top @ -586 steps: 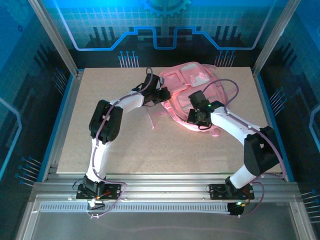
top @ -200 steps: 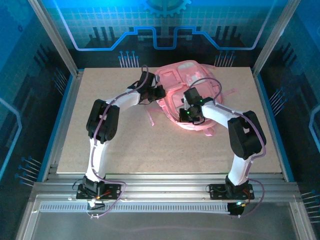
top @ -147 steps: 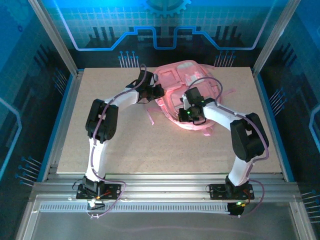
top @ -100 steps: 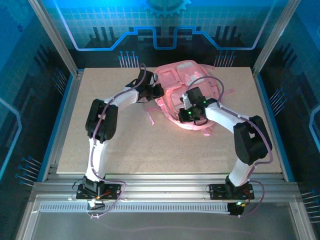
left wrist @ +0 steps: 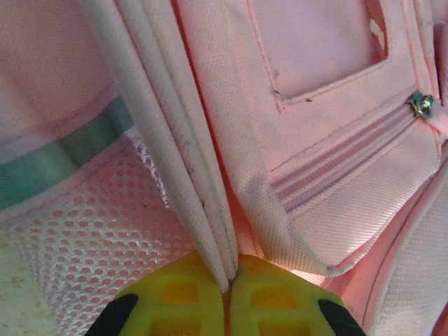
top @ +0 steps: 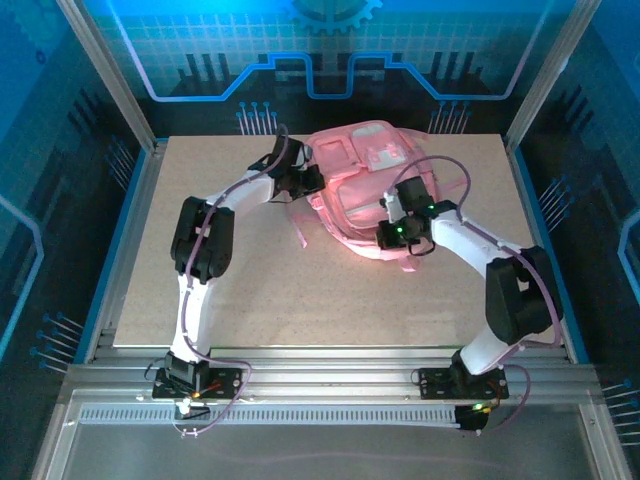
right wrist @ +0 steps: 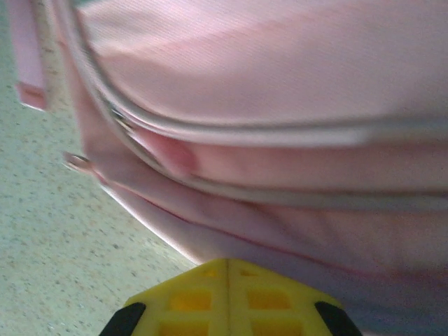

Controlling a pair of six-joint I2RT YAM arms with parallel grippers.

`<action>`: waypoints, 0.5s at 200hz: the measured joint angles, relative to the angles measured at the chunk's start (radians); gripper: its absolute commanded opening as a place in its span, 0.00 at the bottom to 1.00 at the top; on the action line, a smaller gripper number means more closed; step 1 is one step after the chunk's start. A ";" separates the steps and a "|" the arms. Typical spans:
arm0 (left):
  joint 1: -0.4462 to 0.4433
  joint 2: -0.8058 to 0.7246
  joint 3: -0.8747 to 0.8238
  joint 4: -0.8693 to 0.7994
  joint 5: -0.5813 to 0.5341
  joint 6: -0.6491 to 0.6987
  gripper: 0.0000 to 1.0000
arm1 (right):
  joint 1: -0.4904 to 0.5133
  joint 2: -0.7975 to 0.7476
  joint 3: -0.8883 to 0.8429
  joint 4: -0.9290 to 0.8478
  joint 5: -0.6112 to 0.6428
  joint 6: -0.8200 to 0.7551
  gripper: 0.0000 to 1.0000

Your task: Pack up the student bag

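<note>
The student bag (top: 360,185), a big soft pink backpack, lies at the back middle of the table. My left gripper (top: 308,180) is at the bag's left side. In the left wrist view its yellow fingertips (left wrist: 229,280) are shut on a whitish fold of the student bag (left wrist: 315,105), beside a mesh side pocket (left wrist: 91,210). My right gripper (top: 390,235) is at the bag's near right edge. In the right wrist view its jaws (right wrist: 227,269) are shut, tips against the lower rim of the student bag (right wrist: 280,70), with nothing visible between them.
A loose pink strap (top: 303,232) trails onto the table (top: 250,290) left of the bag, and another strap end (right wrist: 28,56) hangs over the speckled tabletop. A metal zipper pull (left wrist: 422,105) sits on a front pocket. Frame posts and blue walls enclose the table.
My right gripper and elbow have moved left and then back to the right along the bag's near edge, and the bag's front now lies flatter and wider. The left gripper has crept slightly back and left, still gripping.
</note>
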 measured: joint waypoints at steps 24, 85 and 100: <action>0.018 0.012 0.023 -0.016 0.000 0.012 0.02 | -0.037 -0.015 -0.009 -0.038 0.021 -0.019 0.00; 0.026 0.012 0.025 -0.023 0.000 0.018 0.19 | 0.026 -0.008 0.056 -0.038 0.001 -0.009 0.42; 0.026 0.012 0.025 -0.023 0.000 0.018 0.21 | 0.076 0.021 0.112 -0.021 0.001 0.002 0.49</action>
